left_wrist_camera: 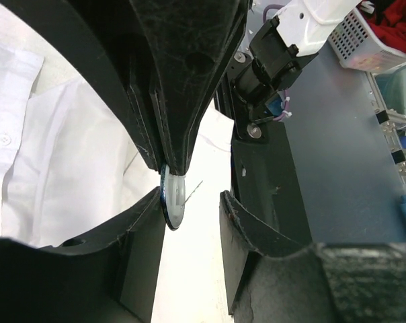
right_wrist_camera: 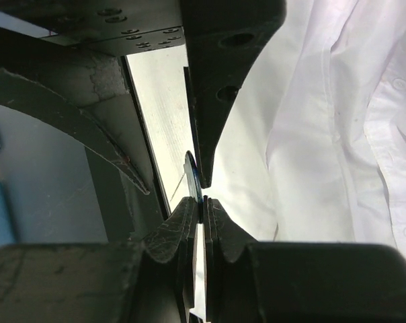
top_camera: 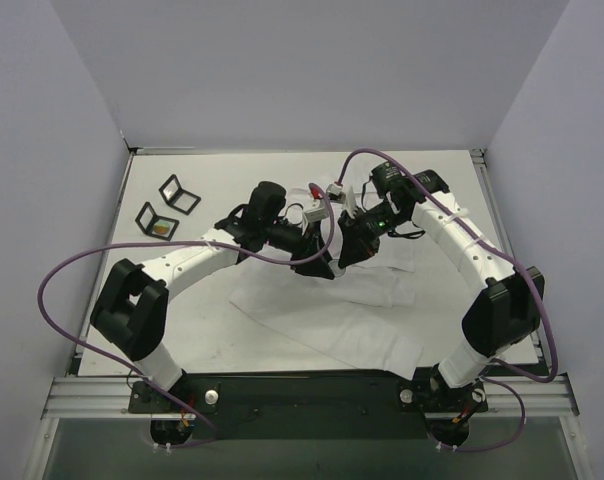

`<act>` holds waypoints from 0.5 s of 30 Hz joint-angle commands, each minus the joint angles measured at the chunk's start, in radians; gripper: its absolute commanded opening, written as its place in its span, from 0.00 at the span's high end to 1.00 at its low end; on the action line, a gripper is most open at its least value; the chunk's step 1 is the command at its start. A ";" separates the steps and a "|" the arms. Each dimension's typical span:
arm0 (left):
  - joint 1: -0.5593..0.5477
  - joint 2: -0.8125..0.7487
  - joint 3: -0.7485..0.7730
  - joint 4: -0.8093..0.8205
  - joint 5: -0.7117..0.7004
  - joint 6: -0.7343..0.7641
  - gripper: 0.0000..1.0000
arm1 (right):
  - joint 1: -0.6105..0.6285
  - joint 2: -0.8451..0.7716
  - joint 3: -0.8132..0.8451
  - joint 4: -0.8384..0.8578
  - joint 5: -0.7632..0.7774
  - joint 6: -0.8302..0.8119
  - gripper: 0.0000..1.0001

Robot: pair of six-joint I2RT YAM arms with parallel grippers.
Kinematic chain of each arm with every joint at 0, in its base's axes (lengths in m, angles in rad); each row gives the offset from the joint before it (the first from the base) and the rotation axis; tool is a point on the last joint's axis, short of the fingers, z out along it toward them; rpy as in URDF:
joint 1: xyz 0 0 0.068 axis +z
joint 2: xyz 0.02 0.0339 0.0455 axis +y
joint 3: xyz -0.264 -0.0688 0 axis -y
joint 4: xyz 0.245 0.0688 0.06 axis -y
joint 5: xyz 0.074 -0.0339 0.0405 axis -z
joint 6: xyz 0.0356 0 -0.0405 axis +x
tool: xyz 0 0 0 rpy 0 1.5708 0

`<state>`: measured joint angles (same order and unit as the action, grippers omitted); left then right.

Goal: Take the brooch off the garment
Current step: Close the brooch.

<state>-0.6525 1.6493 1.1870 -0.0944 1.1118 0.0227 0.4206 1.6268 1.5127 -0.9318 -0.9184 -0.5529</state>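
- The shirt (top_camera: 367, 335) lies crumpled on the table (top_camera: 207, 335), and it spreads from the centre toward 5 o'clock.
- Above its far part, the right gripper (right_wrist_camera: 201, 214) is closed tight on the edge of the brooch (left_wrist_camera: 174, 200), a small round disc. I cannot tell whether the disc is pinned to the cloth.
- The left gripper (left_wrist_camera: 189, 196) has its fingers apart around the disc, and one finger (left_wrist_camera: 132, 225) is just beside it.
- Far away at 10 o'clock, two small black frames (top_camera: 179, 194) lie on the table.

The top camera looks down on the whole garment (top_camera: 362, 335); both wrist cameras sit close over it on opposite sides, sharing what seems the brooch (left_wrist_camera: 174, 196).
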 commanded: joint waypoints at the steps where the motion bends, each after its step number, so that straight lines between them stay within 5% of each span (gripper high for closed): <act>1: 0.008 -0.002 -0.015 0.134 0.105 -0.105 0.53 | -0.009 -0.028 -0.011 0.014 0.049 -0.027 1.00; 15: 0.008 0.003 -0.026 0.165 0.008 -0.136 0.67 | -0.009 -0.030 -0.014 0.019 0.056 -0.022 1.00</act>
<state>-0.6441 1.6669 1.1576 0.0269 1.1061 -0.0906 0.4187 1.6264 1.5124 -0.9257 -0.9028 -0.5495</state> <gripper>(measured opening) 0.356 0.056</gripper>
